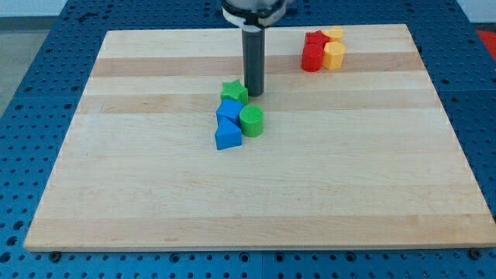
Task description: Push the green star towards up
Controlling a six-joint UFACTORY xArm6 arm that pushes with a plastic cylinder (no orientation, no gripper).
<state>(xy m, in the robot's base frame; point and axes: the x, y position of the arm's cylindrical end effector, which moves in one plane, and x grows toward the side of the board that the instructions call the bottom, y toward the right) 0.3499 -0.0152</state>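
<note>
Landmark: green star [234, 91], on the worktop [372, 170], a little above its middle.
Tip [254, 94]: just to the right of the green star, at its edge; contact cannot be judged.
Rod: its upper end joins the pale arm, which is cut off by the view's top.
Gripper: the arm has none, so nothing is grasped.
Blue blocks [228, 124]: directly below the star, pressed together; exact shapes unclear.
Green cylinder [251, 121]: lower right of the star, touching the blue blocks.
Red blocks [313, 51] and yellow blocks [334, 49]: far to the star's upper right, tightly clustered, the rear ones partly hidden.

My tip [254, 94] stands upright on its straight dark rod.
</note>
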